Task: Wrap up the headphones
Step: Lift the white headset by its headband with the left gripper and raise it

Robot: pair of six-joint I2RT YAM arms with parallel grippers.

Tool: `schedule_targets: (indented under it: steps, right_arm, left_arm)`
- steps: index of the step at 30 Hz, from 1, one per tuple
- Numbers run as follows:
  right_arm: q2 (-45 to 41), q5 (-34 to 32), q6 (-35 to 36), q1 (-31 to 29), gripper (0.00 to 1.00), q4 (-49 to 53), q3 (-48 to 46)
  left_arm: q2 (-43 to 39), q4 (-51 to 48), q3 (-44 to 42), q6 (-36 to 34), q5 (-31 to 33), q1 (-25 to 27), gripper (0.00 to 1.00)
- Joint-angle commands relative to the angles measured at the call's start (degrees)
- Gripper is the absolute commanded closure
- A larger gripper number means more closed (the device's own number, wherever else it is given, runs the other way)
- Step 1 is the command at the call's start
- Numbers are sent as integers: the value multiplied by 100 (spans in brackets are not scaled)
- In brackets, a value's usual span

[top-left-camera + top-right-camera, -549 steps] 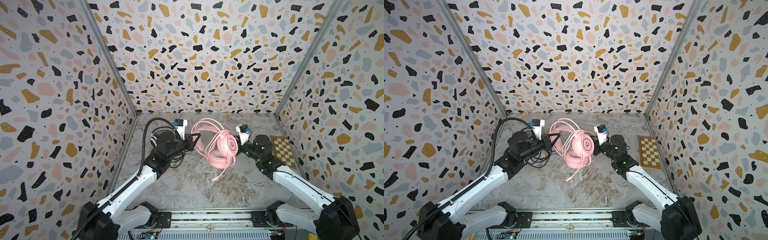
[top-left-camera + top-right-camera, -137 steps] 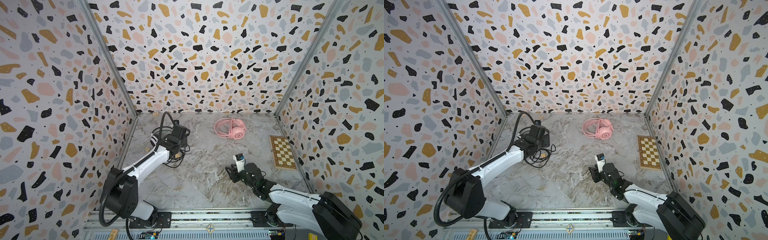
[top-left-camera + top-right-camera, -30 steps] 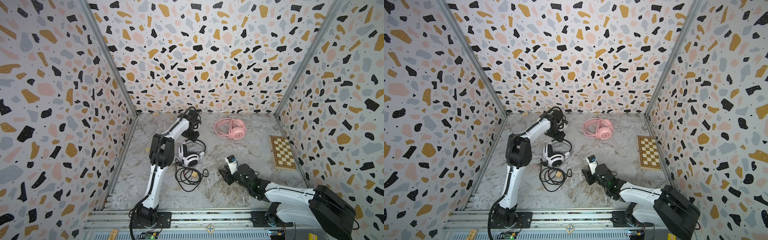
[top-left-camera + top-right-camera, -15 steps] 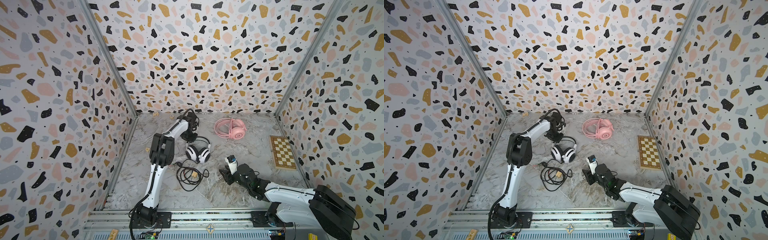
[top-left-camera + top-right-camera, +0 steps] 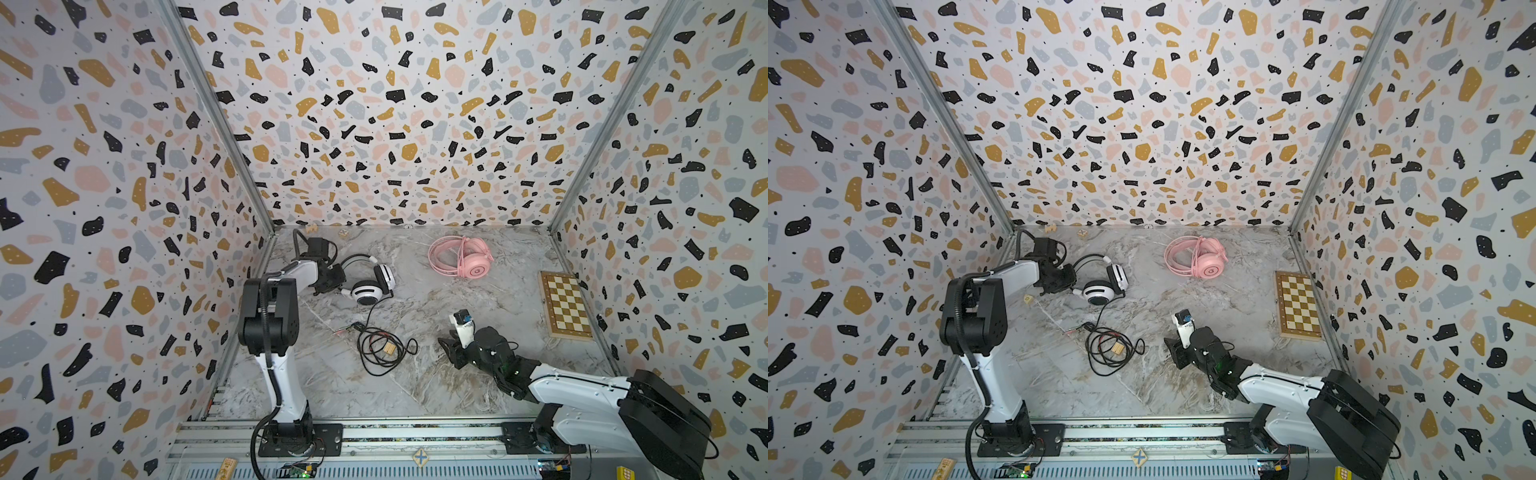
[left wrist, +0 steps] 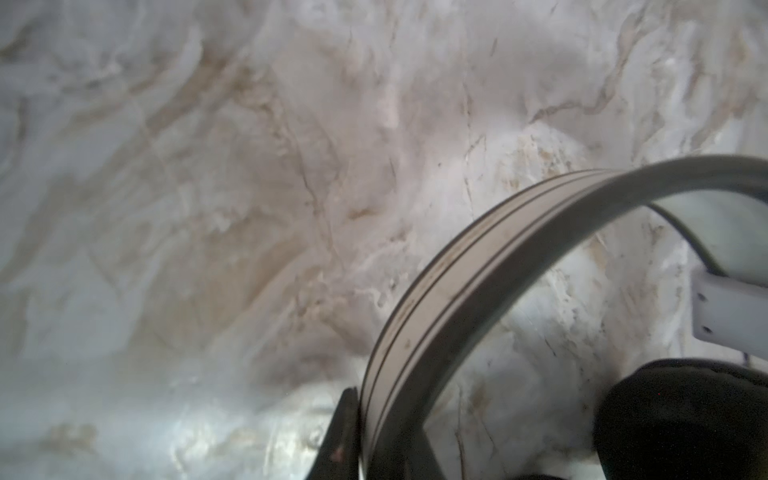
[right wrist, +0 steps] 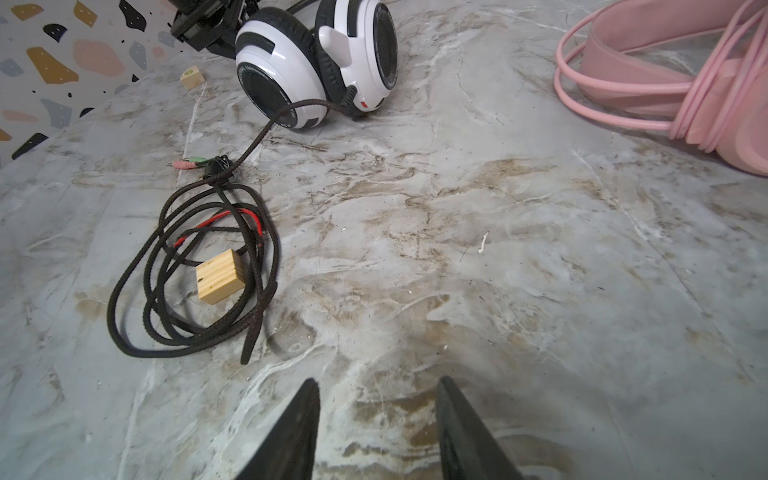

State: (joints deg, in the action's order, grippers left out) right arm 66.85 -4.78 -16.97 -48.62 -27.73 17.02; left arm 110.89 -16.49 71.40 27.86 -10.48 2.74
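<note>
The white headphones (image 5: 370, 286) (image 5: 1100, 289) with black pads lie at the back left of the table. My left gripper (image 5: 337, 279) (image 5: 1070, 280) is shut on their headband (image 6: 478, 270), which runs out between the jaws in the left wrist view. Their black cable (image 5: 382, 349) (image 7: 187, 266) lies in a loose coil nearer the front. The pink headphones (image 5: 461, 259) (image 7: 665, 83) sit at the back with the pink cable wound round them. My right gripper (image 5: 451, 353) (image 7: 376, 415) is open and low over bare table, to the right of the coil.
A small wooden block (image 5: 388, 348) (image 7: 219, 276) lies inside the cable coil. A chessboard (image 5: 567, 305) sits by the right wall. Small wooden pieces (image 5: 311, 227) lie along the back wall, and another (image 7: 192, 77) is near the white earcups. Patterned walls close three sides.
My left gripper has shut on the white headband and drawn back to the left, dragging the white headphones left and farther back. The right arm has moved down.
</note>
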Motion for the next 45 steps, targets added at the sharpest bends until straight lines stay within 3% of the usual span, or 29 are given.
schedule_targets:
  steps: [1,4,7,9,10,12,15,20,28,32,35,41,43,45]
  right_arm:
    - [-3,-63,23,-25,52,-18,151]
    - [81,-124,36,-25,52,30,179]
    - [124,-115,32,-25,52,-5,184]
    - [159,-81,35,-25,52,-17,190]
    - [162,-60,29,-25,52,-22,196]
    - [176,-52,31,-20,52,-22,214]
    - [162,-45,36,-25,52,-29,208]
    - [132,-67,48,-25,52,-20,184]
    - [186,3,52,-33,52,-20,214]
    - [161,3,49,-33,52,-14,218]
    - [126,-24,52,-33,52,16,209]
    - [30,-98,48,-33,52,20,174]
    - [53,-109,48,-33,52,26,184]
    - [57,-128,60,-33,52,54,199]
  left_arm:
    - [-553,1057,-792,1136,-153,269,72]
    - [-944,1540,-1209,1239,-581,253,64]
    - [-1421,1269,-1141,906,-97,244,24]
    - [-1581,854,-880,560,372,212,8]
    - [-1597,734,-754,413,538,180,2]
    - [-1480,609,-505,223,571,90,1]
    - [-1004,412,-49,-87,503,30,5]
    - [212,-970,1209,-631,-147,58,17]
    - [949,-1923,1968,-1201,112,423,26]
    - [1148,-2154,2138,-1315,606,523,31]
    - [1250,-2175,2194,-1388,752,525,42]
    - [1189,-1832,2002,-1501,561,534,75]
    - [1121,-1822,1998,-1493,604,542,91]
    - [975,-1593,1870,-1463,515,542,97]
